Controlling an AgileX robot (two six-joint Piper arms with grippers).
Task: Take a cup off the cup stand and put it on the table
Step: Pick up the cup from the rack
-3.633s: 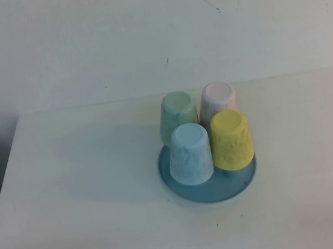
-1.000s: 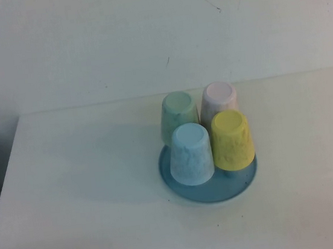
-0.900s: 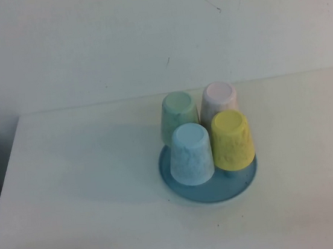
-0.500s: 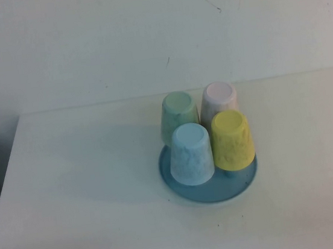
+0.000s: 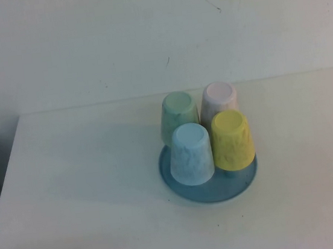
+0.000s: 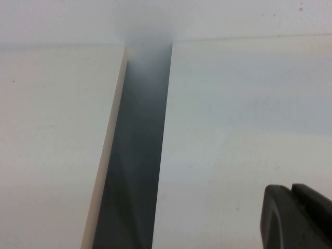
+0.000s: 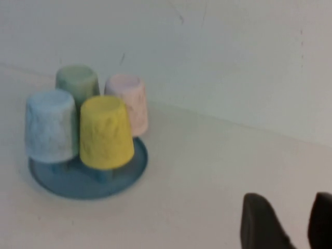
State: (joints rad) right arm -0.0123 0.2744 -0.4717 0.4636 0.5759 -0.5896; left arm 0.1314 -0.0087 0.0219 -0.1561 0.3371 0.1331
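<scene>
Sitting upside down on the cup stand (image 5: 210, 187), the cup (image 5: 232, 140) takes the 4 o'clock peg, untouched. High view shows neither arm. Right wrist view alone shows the right pincer (image 7: 288, 220), fingers apart and empty, high over the worktop (image 5: 89, 188), well clear of the stand. Left wrist view shows the left pincer (image 6: 295, 217) closed near the worktop's edge gap.

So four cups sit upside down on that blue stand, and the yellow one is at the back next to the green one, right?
Not quite. Four cups do sit upside down on the cup stand, but the high view shows the yellow cup at the front, beside the light-blue cup. The pink cup is at the back next to the green cup.
</scene>
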